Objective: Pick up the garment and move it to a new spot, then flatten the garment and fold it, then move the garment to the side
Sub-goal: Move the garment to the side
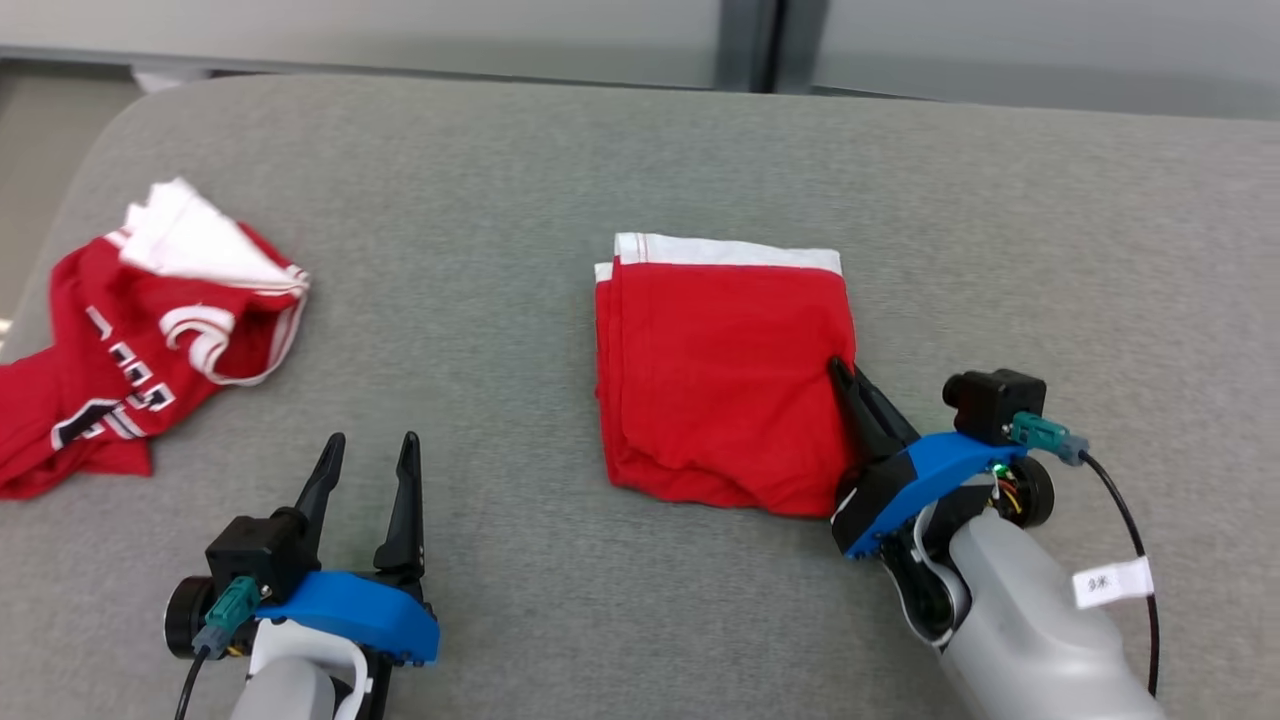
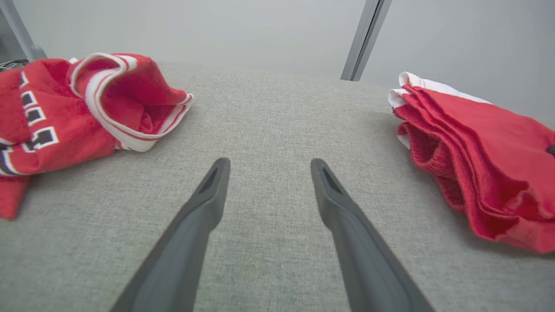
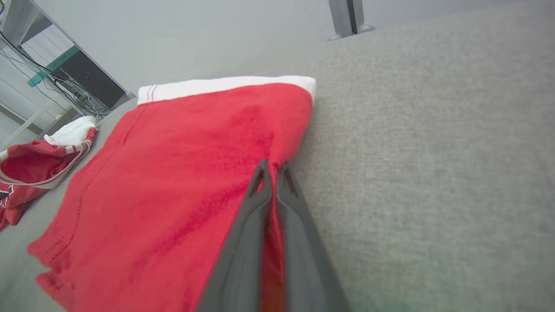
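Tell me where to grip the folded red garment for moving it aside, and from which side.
Grip the folded garment at its right edge, coming low from the robot's right, where the right tool is shut on it. That edge looks like one tidy fold; the left edge shows loose stacked layers that would likely splay.

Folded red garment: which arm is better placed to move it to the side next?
Right, probably. The right gripper has its fingers shut on the folded red garment at its right edge. The left gripper hangs open over the grey surface, apart from it.
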Controlling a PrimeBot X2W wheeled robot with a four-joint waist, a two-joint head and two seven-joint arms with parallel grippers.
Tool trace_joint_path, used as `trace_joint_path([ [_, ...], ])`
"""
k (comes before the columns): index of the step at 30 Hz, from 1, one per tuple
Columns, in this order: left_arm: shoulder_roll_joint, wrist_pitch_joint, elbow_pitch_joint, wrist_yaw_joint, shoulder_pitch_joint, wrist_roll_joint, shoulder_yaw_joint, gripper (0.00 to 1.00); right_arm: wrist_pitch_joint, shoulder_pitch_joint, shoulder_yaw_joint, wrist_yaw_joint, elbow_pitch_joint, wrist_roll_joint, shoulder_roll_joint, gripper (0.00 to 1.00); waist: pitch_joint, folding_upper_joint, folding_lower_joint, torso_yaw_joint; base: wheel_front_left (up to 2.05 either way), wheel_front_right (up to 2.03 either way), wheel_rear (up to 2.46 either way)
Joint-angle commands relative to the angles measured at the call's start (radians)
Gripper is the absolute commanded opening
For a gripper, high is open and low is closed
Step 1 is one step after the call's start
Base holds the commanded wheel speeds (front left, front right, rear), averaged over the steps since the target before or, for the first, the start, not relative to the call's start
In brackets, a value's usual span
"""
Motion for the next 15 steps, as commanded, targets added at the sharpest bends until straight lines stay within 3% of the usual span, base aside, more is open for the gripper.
trace_joint_path([
  [1, 0.002, -0.003, -0.006, -0.002, 0.014, 0.003, 0.006, 1.0, -0.001, 0.028, -0.001, 0.0, -0.01, -0.008, -0.006, 0.0, -0.026, -0.0002, 0.0, -0.038, 0.0, 0.0, 0.0],
  [15, 0.003, -0.003, -0.071, -0.002, 0.064, 0.046, -0.026, 1.0, -0.001, 0.197, -0.013, 0.0, -0.2, -0.042, -0.005, 0.0, -0.066, -0.0002, 0.0, -0.416, 0.0, 0.0, 0.0],
])
